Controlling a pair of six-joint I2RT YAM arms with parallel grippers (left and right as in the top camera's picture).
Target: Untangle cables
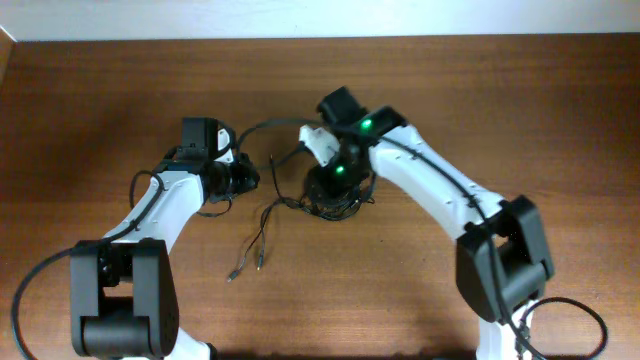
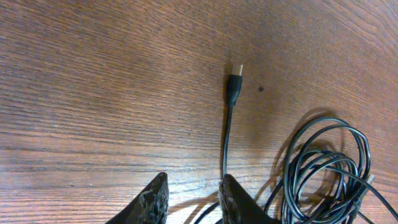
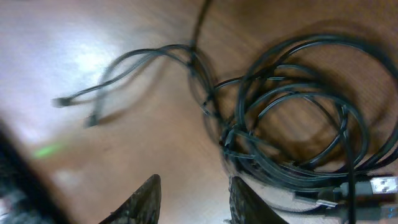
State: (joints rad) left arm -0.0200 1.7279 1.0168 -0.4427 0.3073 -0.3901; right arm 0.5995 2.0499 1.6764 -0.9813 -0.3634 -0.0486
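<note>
Jaws apart and empty, left and right, beside tangled cables (image 2: 233, 90) on table (image 2: 93, 74).

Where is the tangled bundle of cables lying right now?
In the overhead view the cable bundle lies near the table's middle, directly under the right gripper, just right of the left gripper.

Left arm (image 1: 165, 205) and right arm (image 1: 430, 180): white shells, black joints.
Smooth, rounded white shells run between blocky black joints on each arm. Two green lights (image 1: 368, 125) glow on the right arm's black wrist housing. A thick black cable (image 1: 20, 290) loops beside the left base, a second cable (image 1: 572, 299) beside the right. The left gripper (image 2: 193, 190) and right gripper (image 3: 194, 190) have black, tapered, rough-surfaced fingers (image 2: 155, 200).
</note>
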